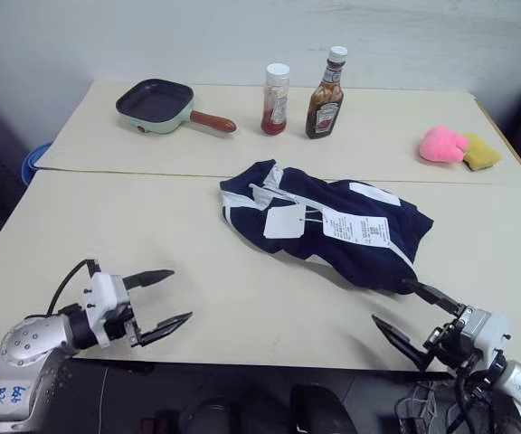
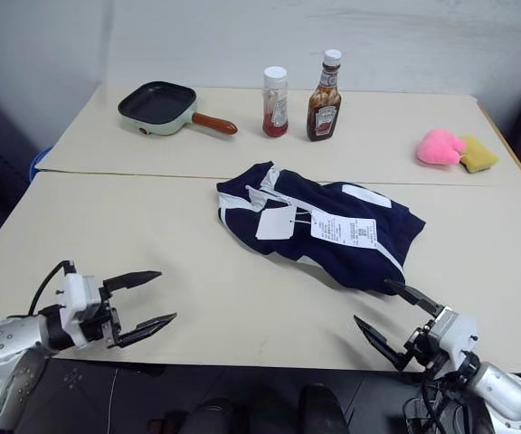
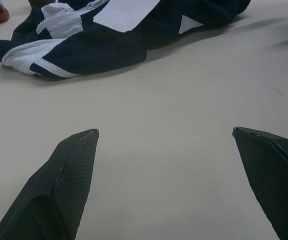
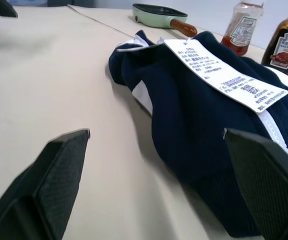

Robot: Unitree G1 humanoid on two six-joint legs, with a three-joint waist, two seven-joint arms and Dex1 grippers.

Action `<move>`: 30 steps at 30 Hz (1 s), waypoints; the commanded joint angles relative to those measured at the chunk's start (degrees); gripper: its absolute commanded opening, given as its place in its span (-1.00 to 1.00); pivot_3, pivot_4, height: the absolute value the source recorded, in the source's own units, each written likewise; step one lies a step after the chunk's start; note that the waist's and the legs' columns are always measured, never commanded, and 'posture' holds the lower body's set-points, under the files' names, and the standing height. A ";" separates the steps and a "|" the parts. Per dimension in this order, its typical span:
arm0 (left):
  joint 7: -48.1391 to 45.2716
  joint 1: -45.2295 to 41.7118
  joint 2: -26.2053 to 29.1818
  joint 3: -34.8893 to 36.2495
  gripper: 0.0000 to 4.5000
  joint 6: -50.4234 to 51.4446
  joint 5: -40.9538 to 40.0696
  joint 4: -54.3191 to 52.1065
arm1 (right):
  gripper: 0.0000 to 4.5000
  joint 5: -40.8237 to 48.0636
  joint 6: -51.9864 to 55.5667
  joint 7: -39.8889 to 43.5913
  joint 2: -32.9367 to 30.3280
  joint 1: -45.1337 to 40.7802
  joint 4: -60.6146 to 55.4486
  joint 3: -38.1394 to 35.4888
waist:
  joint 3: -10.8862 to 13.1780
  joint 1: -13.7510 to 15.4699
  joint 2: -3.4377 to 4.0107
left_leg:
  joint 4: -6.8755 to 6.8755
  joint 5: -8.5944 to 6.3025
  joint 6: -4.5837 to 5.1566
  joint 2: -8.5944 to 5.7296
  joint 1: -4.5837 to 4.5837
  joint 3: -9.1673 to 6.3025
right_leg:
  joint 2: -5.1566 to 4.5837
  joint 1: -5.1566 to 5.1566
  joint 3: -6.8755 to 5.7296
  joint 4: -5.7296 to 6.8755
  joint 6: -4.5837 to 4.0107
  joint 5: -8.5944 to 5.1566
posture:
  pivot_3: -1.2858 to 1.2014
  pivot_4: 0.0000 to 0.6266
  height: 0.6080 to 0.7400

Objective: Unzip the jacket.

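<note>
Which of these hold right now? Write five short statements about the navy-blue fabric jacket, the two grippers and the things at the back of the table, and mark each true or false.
1. The navy-blue fabric jacket with white trim lies crumpled on the beige table. True.
2. The left gripper is clamped on the jacket's collar. False: it is open above bare table, apart from the jacket.
3. The right gripper is open, close to the jacket's near end. True.
4. The mint-green pan with a brown handle rests on top of the jacket. False: it sits at the table's far side.
5. White paper tags lie on the jacket. True.
</note>
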 commanded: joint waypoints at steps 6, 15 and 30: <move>3.62 -23.64 -5.11 -10.95 1.00 -0.44 7.35 12.12 | 0.99 -5.22 4.62 -8.35 -1.25 -4.54 -5.97 0.87 | 0.00 1.28 -0.03 | 0.11 0.08 0.03 -0.09 -0.01 0.00 | 0.05 0.03 -0.07 0.09 0.08 0.05 | 0.03 -0.52 1.00; 7.24 -51.78 -15.89 -26.32 1.00 -22.43 28.40 53.86 | 0.99 -16.09 15.77 -13.81 -4.32 -9.74 -2.83 7.82 | 0.12 1.73 -0.30 | 0.19 0.20 0.24 -0.20 -0.24 0.27 | 0.50 -0.09 -0.59 0.19 0.24 0.13 | 0.03 -0.52 1.00; 3.65 -57.11 -16.13 -27.95 -0.88 -32.31 33.39 71.04 | -1.00 -25.29 12.50 -19.47 -4.99 -12.91 -0.85 10.11 | 0.16 1.19 -0.38 | 0.49 0.54 0.24 -0.15 -0.50 0.00 | 0.39 -0.10 -0.87 0.23 0.47 0.24 | 0.03 -0.52 1.00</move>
